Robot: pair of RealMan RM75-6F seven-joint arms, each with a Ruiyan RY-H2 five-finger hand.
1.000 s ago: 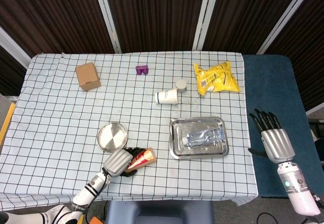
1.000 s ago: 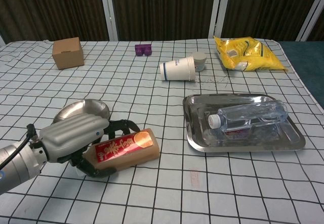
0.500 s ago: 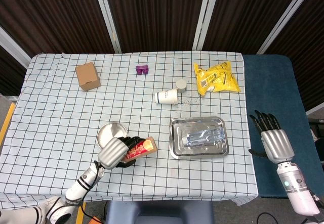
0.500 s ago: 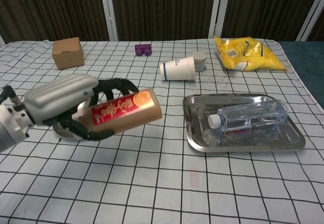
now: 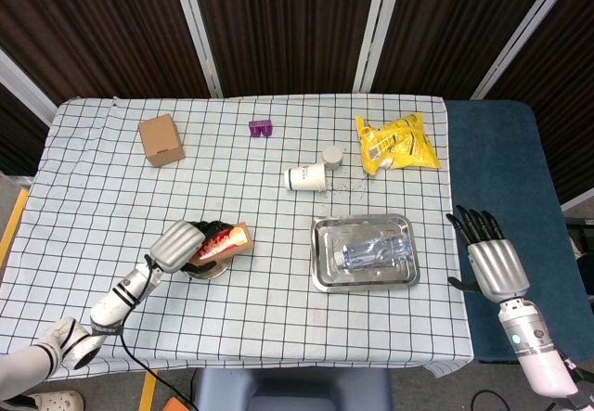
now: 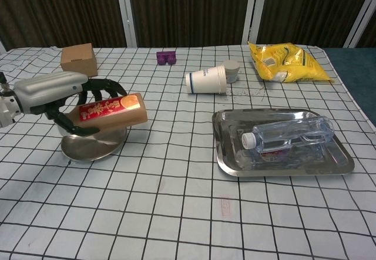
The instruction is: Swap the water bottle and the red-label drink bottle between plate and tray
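Observation:
My left hand point(image 5: 176, 243) point(image 6: 56, 93) grips the red-label drink bottle point(image 5: 221, 241) point(image 6: 111, 111), which lies on its side just above the round metal plate point(image 5: 206, 270) point(image 6: 88, 145). The clear water bottle point(image 5: 376, 250) point(image 6: 288, 134) lies on its side in the metal tray point(image 5: 320, 263) point(image 6: 229, 154) at the right. Off the table's right edge, over the blue surface, my right hand point(image 5: 490, 258) stays open with fingers spread; the chest view does not show it.
A tipped white paper cup point(image 5: 306, 178) point(image 6: 205, 80) and a small round tub lie behind the tray. A yellow snack bag point(image 5: 396, 142) point(image 6: 288, 62) sits at the back right, a purple block point(image 5: 260, 128) point(image 6: 167, 56) at the back, and a cardboard box point(image 5: 161, 139) point(image 6: 79, 61) at the back left.
My left hand lifted the red-label bottle off the cloth in front of the plate and carried it left and back over the plate. The right hand barely shifted.

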